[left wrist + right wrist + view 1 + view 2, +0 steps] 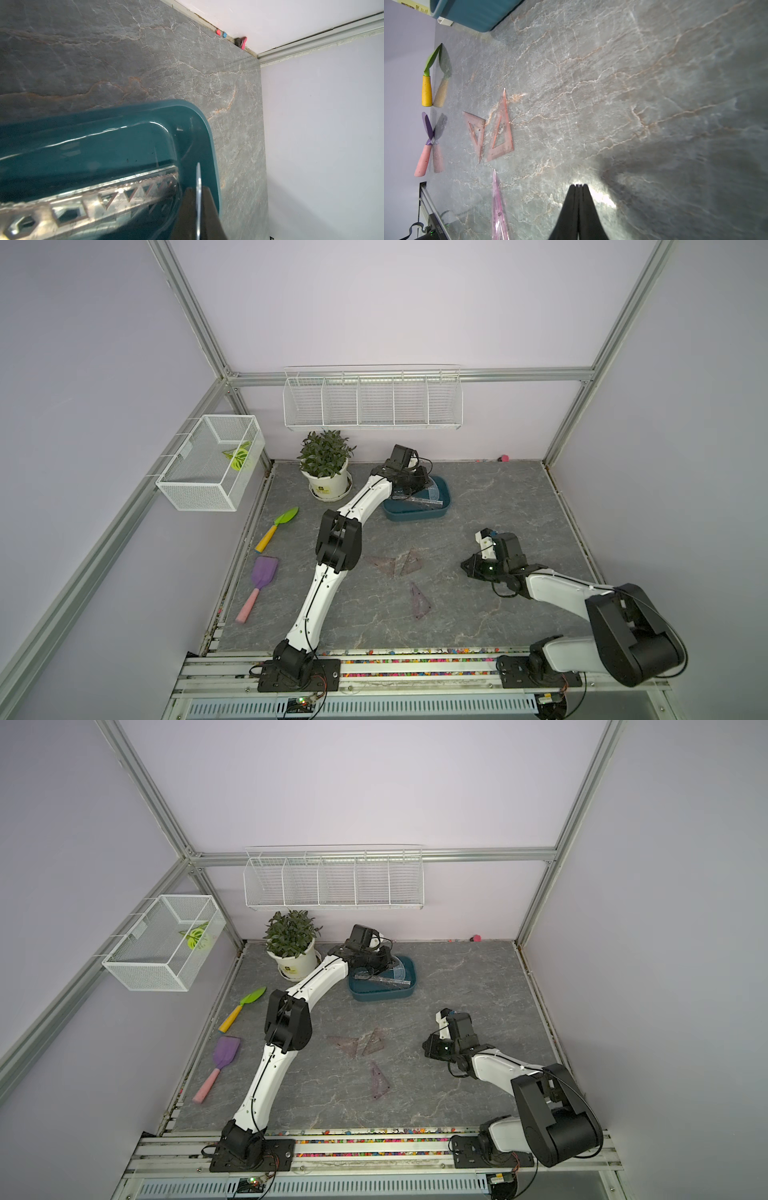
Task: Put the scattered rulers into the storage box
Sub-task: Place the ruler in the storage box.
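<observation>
The dark teal storage box (pixel 446 494) (pixel 209 135) sits at the back middle of the table. A straight clear ruler (pixel 415 501) (pixel 93 197) lies in it, and a bluish protractor (pixel 434 491) shows beside it. My left gripper (pixel 197 188) (pixel 409 486) hangs over the box, shut on a thin clear ruler piece seen edge-on. Three purplish triangle rulers lie on the table: two side by side (pixel 384 563) (pixel 411 563) and one nearer the front (pixel 420 600) (pixel 498 207). My right gripper (pixel 579 185) (pixel 464 565) is shut and empty, low over bare table to their right.
A potted plant (pixel 328 479) stands left of the box. A green trowel (pixel 278 526) and a purple shovel (pixel 262 576) lie along the left edge. A wire basket (pixel 212 468) hangs on the left wall and a wire shelf (pixel 374 402) on the back wall.
</observation>
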Controlling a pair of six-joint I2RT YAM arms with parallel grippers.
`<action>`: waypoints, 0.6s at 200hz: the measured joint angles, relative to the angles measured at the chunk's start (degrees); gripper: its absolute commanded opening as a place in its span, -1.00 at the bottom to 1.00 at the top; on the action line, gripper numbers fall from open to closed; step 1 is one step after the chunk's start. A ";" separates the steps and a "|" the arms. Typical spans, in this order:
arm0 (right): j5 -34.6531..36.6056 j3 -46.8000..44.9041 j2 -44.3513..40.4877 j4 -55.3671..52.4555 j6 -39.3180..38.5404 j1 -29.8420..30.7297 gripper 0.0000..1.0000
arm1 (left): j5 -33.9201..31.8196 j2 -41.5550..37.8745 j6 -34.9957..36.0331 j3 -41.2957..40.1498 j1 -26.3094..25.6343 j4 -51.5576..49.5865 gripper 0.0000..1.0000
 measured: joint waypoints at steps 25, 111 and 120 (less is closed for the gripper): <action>-0.17 -0.11 0.04 0.09 0.00 -0.17 -0.86 | -0.28 2.16 -0.04 0.61 -0.09 -0.07 -0.94; -0.37 -0.46 0.04 0.46 0.00 -0.22 -0.86 | -0.96 4.11 0.26 0.96 -1.14 -0.20 -0.66; -0.37 -0.57 0.04 0.46 0.00 -0.22 -0.86 | -1.14 4.11 0.52 1.01 -1.25 -0.44 -0.63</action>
